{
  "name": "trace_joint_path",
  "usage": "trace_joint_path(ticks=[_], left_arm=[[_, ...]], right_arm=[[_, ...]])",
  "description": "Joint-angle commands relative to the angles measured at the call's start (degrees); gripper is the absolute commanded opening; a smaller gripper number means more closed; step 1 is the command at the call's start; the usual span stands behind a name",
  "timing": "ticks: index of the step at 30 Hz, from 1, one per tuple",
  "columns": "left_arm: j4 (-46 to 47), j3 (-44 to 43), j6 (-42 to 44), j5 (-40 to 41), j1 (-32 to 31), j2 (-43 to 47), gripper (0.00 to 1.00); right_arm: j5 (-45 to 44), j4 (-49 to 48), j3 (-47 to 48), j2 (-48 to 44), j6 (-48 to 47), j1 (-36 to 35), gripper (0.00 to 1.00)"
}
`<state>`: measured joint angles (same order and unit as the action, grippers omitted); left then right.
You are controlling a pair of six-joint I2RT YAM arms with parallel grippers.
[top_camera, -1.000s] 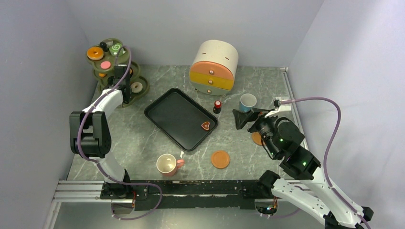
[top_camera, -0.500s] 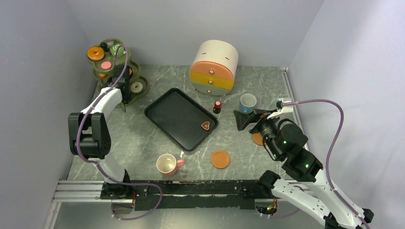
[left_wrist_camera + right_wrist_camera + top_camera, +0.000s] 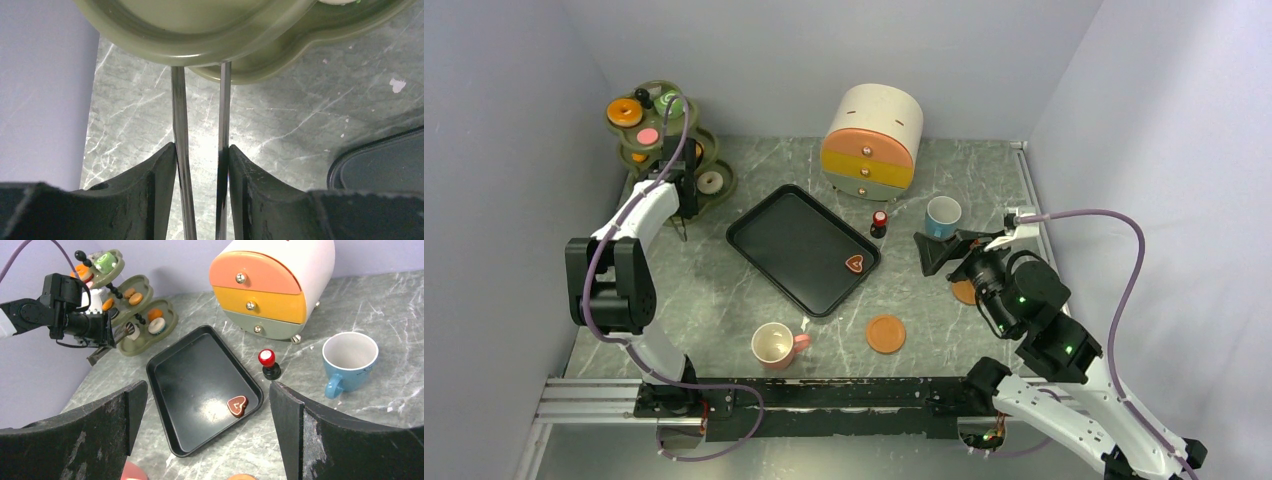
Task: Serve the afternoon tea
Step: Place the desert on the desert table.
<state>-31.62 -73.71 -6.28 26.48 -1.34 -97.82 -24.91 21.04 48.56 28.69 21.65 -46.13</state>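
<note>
Overhead: the left gripper (image 3: 681, 203) reaches to the olive-green tiered stand (image 3: 727, 188) at the table's ten o'clock. An orange doughnut (image 3: 623, 109), a green swirl roll (image 3: 667, 101) and a pink cookie (image 3: 647, 135) sit on the upper tiers, a white doughnut (image 3: 711, 182) on the lowest. The black tray (image 3: 784, 235) at centre carries one heart cookie (image 3: 856, 263). The blue cup (image 3: 943, 214) stands at three o'clock, the pink cup (image 3: 774, 344) at six, an orange saucer (image 3: 886, 333) at five. The right gripper (image 3: 924, 253) hovers near the blue cup, touching nothing. Left wrist: the pincer is pressed narrow on the two blades of metal tongs (image 3: 223, 150), whose tips run out of sight beneath the stand's rim (what they touch, if anything, cannot be told). Right wrist: the jaws gape wide and empty over the tray, the blue cup at their two o'clock. The step in hand appears to be lifting a pastry off the stand. It would go best with the blades spread to either side of the pastry, squeezed gently, and raised clear of the tier above before swinging toward the tray.
</note>
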Motion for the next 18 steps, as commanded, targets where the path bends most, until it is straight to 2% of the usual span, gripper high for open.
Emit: trace_joint_path(ticks=[1,6,18], left_arm=[[-3.99,-2.59,-1.95,0.58,-0.41,1.60,0.45],[-2.68,-0.18,-2.52,-0.81,-0.41,3.41,0.44],[-8.08,-0.77,-5.42,-3.03,-0.36,9.44,0.42]], right_arm=[[-0.08,0.29,1.21,-1.07,0.17,0.25,0.96],[0.00,-0.05,0.33,-1.53,0.80,0.25,0.96],[1.00,-0.29,0.83,-0.51,0.67,0.26,0.96]])
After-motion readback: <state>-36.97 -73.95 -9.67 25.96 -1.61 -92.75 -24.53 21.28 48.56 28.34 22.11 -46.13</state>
